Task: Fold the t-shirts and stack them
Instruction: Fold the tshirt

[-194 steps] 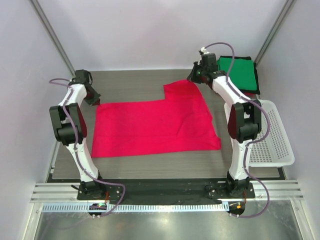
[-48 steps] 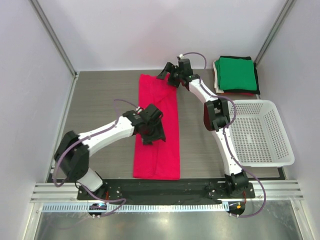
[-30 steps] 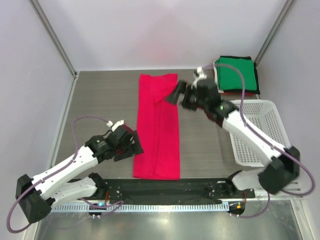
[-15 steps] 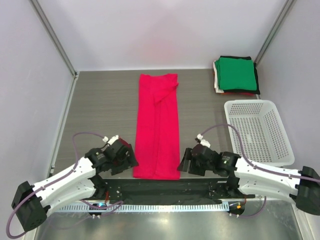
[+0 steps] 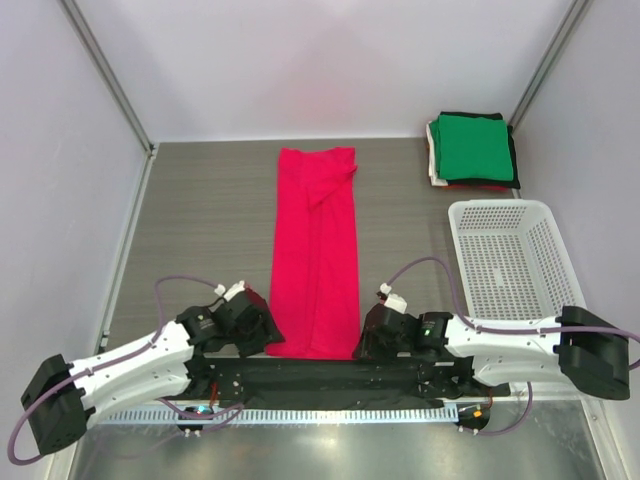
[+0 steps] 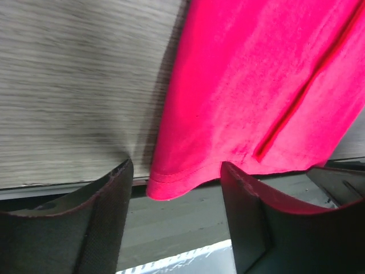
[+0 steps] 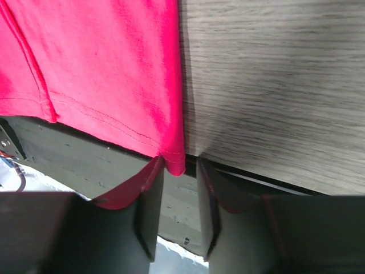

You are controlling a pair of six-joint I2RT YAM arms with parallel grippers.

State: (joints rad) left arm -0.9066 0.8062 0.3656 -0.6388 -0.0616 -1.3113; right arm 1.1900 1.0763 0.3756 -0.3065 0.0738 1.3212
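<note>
done: red-pink shirt (image 5: 316, 250) folded lengthwise
todo: cross folds, stacking
left hand (image 6: 177, 166): wide, round hem corner
right hand (image 7: 180, 165): narrow, round other corner

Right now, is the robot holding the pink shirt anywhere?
Not yet. The left gripper and right gripper each straddle a near corner of the red-pink shirt, jaws apart.

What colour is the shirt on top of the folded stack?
The top shirt is green; it shows best in the top external view.
</note>
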